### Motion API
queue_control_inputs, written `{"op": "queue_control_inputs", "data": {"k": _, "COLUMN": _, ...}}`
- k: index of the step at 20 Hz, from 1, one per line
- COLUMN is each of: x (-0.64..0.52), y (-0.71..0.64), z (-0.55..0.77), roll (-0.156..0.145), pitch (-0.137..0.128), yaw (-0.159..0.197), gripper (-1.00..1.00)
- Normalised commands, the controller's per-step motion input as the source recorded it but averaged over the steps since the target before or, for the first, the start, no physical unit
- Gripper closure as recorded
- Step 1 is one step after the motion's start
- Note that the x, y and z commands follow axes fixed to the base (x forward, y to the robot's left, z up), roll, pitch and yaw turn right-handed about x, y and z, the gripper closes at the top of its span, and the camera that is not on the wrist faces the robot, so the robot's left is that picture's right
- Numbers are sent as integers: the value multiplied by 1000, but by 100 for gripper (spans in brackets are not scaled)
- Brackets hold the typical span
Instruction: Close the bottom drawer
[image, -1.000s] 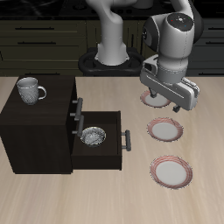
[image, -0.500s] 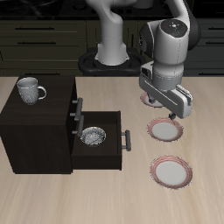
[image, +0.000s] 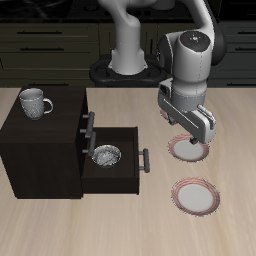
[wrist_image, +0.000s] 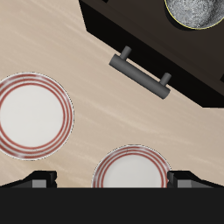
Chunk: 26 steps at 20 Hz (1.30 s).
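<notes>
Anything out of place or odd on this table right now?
Only the bottom drawer of the cabinet: it stands pulled out with a bowl inside. The mug and plates sit upright, nothing spilled.

Kitchen, dark cabinets (image: 60, 40), mug (image: 34, 102), plates (image: 196, 196)

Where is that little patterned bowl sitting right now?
In the exterior view, the bowl lies inside the open bottom drawer of the dark cabinet, below the mug on top.

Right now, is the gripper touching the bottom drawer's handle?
Apart. The wrist view shows bare table between the gripper and the handle of the bottom drawer, which stands open.
</notes>
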Motion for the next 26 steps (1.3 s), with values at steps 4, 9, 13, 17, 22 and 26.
{"op": "queue_control_inputs", "data": {"k": 4, "x": 137, "y": -82, "z": -153, "roll": -6, "pitch": 2, "yaw": -1, "gripper": -100}}
{"op": "queue_control_inputs", "data": {"k": 9, "x": 113, "y": -129, "z": -186, "roll": -3, "pitch": 6, "yaw": -23, "gripper": -100}}
{"op": "queue_control_inputs", "data": {"k": 13, "x": 95, "y": -99, "z": -178, "roll": 6, "pitch": 18, "yaw": -35, "gripper": -100}}
{"op": "queue_control_inputs", "data": {"k": 17, "x": -19, "y": 20, "z": -144, "roll": 4, "pitch": 15, "yaw": -23, "gripper": -100}}
{"op": "queue_control_inputs", "data": {"k": 22, "x": -20, "y": -38, "z": -170, "roll": 18, "pitch": -10, "yaw": -61, "gripper": -100}}
{"op": "queue_control_inputs", "data": {"k": 26, "x": -28, "y": -176, "z": -57, "roll": -16, "pitch": -28, "yaw": -50, "gripper": -100}}
